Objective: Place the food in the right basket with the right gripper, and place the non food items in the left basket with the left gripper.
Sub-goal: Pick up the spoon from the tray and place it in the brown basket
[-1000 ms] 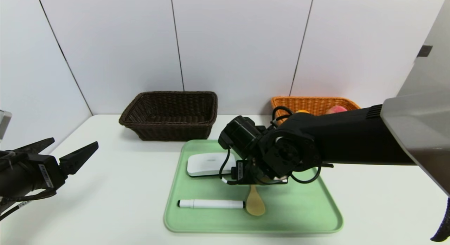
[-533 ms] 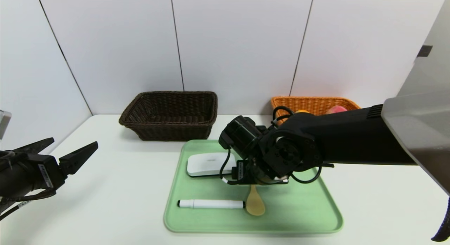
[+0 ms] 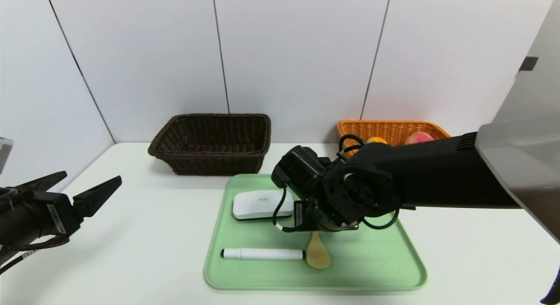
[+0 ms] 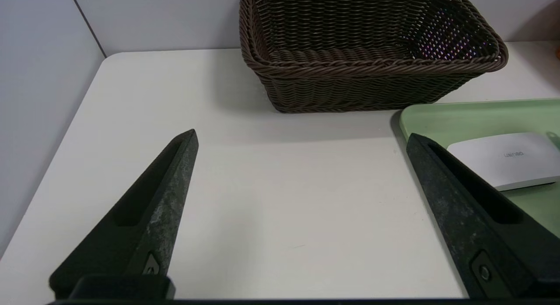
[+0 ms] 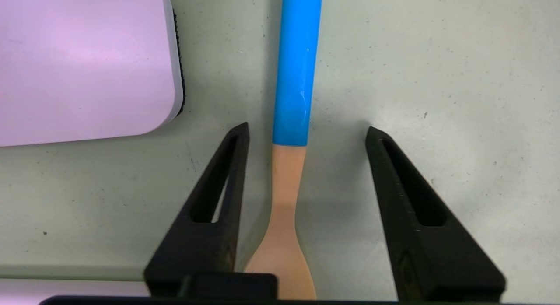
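The right gripper [image 5: 306, 130] had begun to close. A second before, the arm sat in the same stoop over the green tray [image 3: 372, 270]; in the head view little about it differed, but in the right wrist view its two black fingers [image 5: 218, 200] stood partway in, astride the neck of the yellow spoon [image 5: 286, 235], not yet touching it. A gap showed on each side of the neck, narrower on one side than the other. The spoon's blue handle ran away beyond the fingertips, its bowl lay back under the wrist, and it was flat on the tray. Just beside one finger, off to the side, lay the white box [image 5: 83, 64]; the white marker [image 3: 262, 254] lay near the bowl end.

That looked at odds with the task: the spoon is no food, and was meant for the left gripper [image 4: 302, 136] and the dark brown basket [image 4: 372, 60]. The left gripper hung well off to the side with its fingers spread wide, holding nothing, with the brown basket ahead of it.

The food seemed done: the peach [image 3: 418, 137] and the orange-topped bun [image 3: 376, 140] showed inside the orange basket [image 3: 393, 129], behind the right arm. All three non-food items remained on the tray.
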Robot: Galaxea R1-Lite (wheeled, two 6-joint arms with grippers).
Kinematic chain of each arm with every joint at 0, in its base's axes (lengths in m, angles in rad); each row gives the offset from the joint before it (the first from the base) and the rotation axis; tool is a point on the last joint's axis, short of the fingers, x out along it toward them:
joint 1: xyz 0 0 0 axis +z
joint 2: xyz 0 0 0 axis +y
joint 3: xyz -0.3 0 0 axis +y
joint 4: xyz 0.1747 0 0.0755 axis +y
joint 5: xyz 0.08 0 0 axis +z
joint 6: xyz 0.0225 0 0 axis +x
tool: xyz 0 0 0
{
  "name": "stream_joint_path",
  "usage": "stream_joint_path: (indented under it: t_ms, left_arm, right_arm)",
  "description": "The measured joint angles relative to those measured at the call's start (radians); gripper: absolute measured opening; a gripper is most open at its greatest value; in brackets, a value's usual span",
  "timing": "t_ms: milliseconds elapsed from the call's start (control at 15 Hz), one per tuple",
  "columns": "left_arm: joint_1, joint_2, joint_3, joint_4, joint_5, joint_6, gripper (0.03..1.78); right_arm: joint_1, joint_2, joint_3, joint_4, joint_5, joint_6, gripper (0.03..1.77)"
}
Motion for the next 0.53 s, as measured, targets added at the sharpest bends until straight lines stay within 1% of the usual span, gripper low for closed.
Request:
stream_joint_path:
  t_ms: [67,200,533]
  left_arm:
    - [0.0,0.0,0.0,0.0,0.0,0.0,1.69]
    - [0.0,-0.001,0.0,0.0,0.0,0.0,1.69]
    - [0.0,-0.003,0.001,0.001,0.0,0.0,1.69]
  right_arm:
    - [0.0,0.0,0.0,0.0,0.0,0.0,0.77]
    - [0.001,-0.001,0.002,-0.006,-0.001,-0.001,0.14]
    - [0.008,-0.006,0.012,-0.041,0.0,-0.002,0.14]
